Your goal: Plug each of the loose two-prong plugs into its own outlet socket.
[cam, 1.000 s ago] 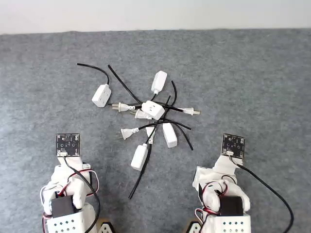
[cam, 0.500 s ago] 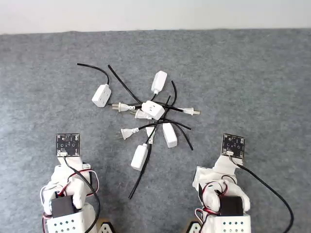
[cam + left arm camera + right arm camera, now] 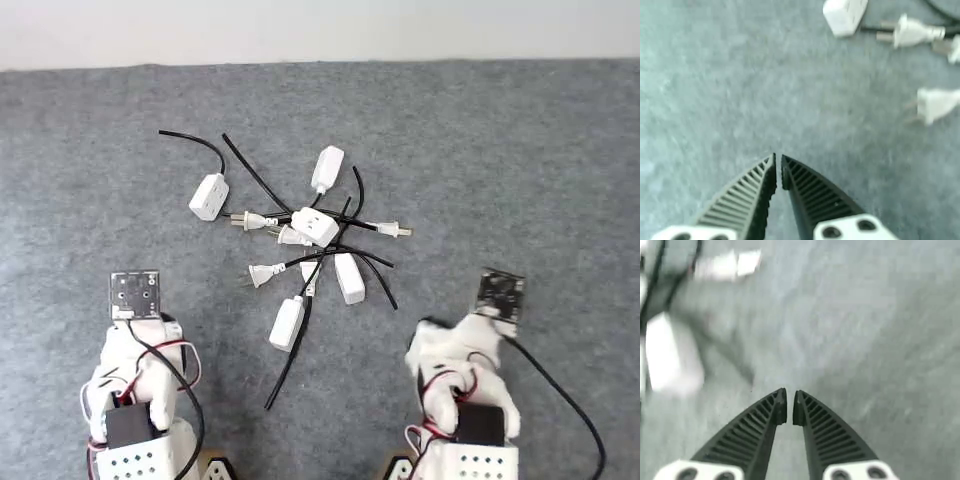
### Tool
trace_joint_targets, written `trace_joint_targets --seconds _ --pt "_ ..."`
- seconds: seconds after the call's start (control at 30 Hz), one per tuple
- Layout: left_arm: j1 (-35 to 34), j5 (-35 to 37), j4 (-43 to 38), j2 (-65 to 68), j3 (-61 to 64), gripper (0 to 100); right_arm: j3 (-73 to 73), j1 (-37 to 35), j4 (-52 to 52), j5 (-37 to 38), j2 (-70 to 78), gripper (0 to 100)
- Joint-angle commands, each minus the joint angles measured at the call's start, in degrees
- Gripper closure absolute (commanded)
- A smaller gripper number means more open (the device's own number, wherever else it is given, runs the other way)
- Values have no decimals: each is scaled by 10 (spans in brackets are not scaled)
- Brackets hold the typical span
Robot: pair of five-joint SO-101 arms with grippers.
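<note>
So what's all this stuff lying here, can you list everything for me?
Outlet sockets: five, white, scattered around the table's middle.
Two-prong plugs: at least four, white, loose among the sockets.
Cords: several, black, tangled in the middle.
Table: one, grey fuzzy cover, under everything.
Arms: two, white, side by side at the near edge.
Left gripper: one, black, shut, over bare cover.
Right gripper: one, black, shut, over bare cover.

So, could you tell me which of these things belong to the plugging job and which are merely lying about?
For the job: outlet sockets, two-prong plugs, black cords, left gripper, right gripper.
Merely there: grey mat, pale strip beyond its far edge.
</note>
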Motion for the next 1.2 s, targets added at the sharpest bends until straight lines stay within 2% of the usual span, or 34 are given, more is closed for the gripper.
trace_joint_targets --seconds 0.0,0.17,0.27,0.37,0.53,0.67,0.77,1.0,1.17 --pt "0 5 -58 -5 -11 982 10 55 -101 -4 -7 961" --pt "36 5 -72 -5 -6 982 10 60 -153 17 -7 961" --pt "43 7 -46 -3 -24 981 10 45 -150 95 -5 961" --pt "63 39 -30 -2 -55 981 10 35 -97 142 -6 961" --pt "139 81 21 0 -127 981 10 59 -80 278 -3 964" --pt "178 119 33 12 -163 981 10 83 -79 265 0 964" --pt "178 129 11 91 -191 981 10 94 -80 258 0 962" --pt "187 174 -22 416 -337 981 10 95 -75 258 0 961" --pt "259 185 -23 571 -390 981 10 116 -79 262 0 961"
